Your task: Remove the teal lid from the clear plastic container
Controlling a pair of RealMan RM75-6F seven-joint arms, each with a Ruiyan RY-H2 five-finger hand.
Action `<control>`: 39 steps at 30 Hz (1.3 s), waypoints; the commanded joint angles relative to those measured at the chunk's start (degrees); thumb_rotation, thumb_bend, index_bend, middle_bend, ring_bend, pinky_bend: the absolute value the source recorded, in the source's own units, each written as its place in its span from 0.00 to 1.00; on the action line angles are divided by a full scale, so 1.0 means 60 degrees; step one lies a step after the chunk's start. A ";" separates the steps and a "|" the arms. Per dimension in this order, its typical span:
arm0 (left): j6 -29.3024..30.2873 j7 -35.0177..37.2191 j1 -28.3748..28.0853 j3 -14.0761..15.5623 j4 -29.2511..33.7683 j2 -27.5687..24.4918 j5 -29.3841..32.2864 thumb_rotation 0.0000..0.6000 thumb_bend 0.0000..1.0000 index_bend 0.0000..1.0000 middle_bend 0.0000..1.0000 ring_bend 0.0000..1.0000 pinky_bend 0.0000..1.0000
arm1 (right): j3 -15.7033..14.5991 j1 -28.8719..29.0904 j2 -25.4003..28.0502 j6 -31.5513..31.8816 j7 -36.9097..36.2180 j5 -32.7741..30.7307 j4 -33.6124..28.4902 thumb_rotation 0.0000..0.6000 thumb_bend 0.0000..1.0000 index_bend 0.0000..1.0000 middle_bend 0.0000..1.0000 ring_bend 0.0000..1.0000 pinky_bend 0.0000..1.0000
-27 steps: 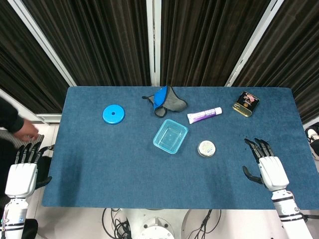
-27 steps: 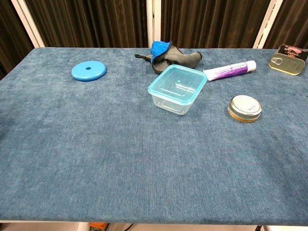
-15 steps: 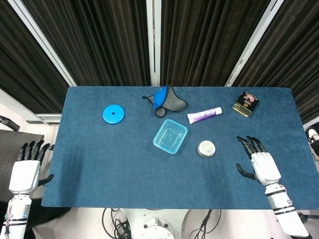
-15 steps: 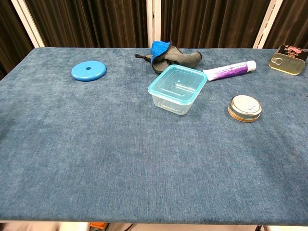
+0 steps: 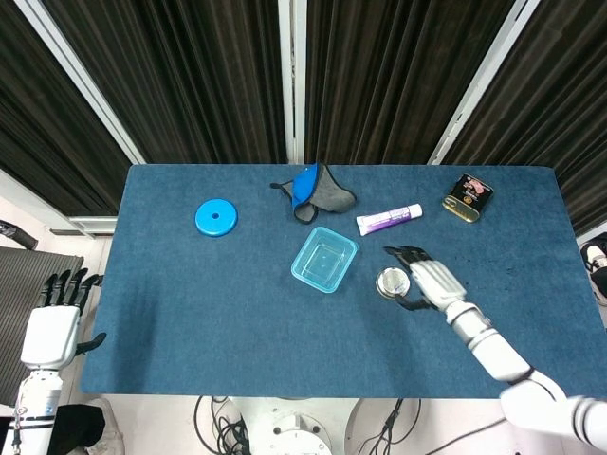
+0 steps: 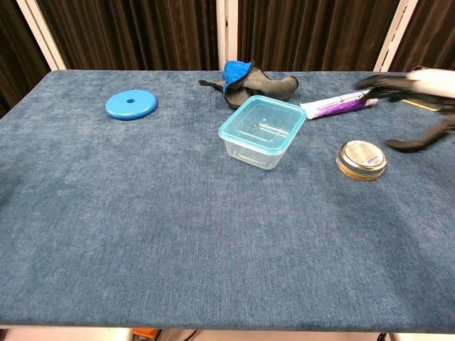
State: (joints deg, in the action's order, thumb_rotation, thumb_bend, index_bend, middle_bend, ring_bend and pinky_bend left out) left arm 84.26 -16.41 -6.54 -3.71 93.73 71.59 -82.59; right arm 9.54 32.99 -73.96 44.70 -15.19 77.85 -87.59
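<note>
The right hand has its fingers spread and empty, hovering just right of 1 round tin. The left hand hangs off the counter edge, fingers apart, holding nothing. 1 teal lid sits on 1 clear container mid-counter. Beyond lie 1 tube, 1 blue disc, 1 cloth, 1 can

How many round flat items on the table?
2. The blue disc lies far left, and the round tin sits right of the clear container, by the right hand. None appears hidden.
</note>
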 commanded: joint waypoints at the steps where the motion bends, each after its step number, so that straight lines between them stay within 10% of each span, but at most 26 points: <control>1: 0.0016 -0.0008 -0.0012 -0.0029 0.0018 -0.0027 0.0013 1.00 0.00 0.13 0.05 0.00 0.00 | 0.0533 0.1240 -0.1074 -0.1252 -0.0850 -0.0411 0.1439 1.00 0.29 0.00 0.10 0.00 0.00; 13: -0.0077 -0.0157 -0.0139 -0.0069 0.0156 -0.0091 0.0030 1.00 0.00 0.13 0.05 0.00 0.00 | 0.0406 0.2343 -0.2447 -0.1648 -0.3932 0.1010 0.3187 1.00 0.29 0.00 0.09 0.00 0.00; 28: 0.0115 -0.0013 -0.0122 0.0049 0.0191 -0.0163 -0.0304 1.00 0.00 0.12 0.05 0.00 0.00 | -0.2116 0.1393 -0.0295 0.0941 -0.5462 0.3699 0.0129 1.00 0.28 0.00 0.09 0.00 0.00; 34: 0.0195 0.0120 -0.0096 0.0091 0.0134 -0.0157 -0.0425 1.00 0.00 0.13 0.05 0.00 0.00 | -0.1350 0.1655 0.0363 0.1066 -0.3878 0.3021 -0.0566 1.00 0.28 0.00 0.13 0.00 0.00; 39: 0.0337 0.0101 -0.0034 0.0133 0.0172 -0.0149 -0.0538 1.00 0.00 0.13 0.05 0.00 0.00 | -0.0283 0.3185 0.0172 -0.1204 -0.2250 0.1587 -0.0258 1.00 0.38 0.00 0.14 0.00 0.00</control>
State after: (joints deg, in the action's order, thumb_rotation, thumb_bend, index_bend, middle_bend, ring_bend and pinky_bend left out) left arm 86.15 -15.75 -6.83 -2.97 94.69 70.70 -85.72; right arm 3.04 45.85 -72.49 46.26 -35.24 93.53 -90.02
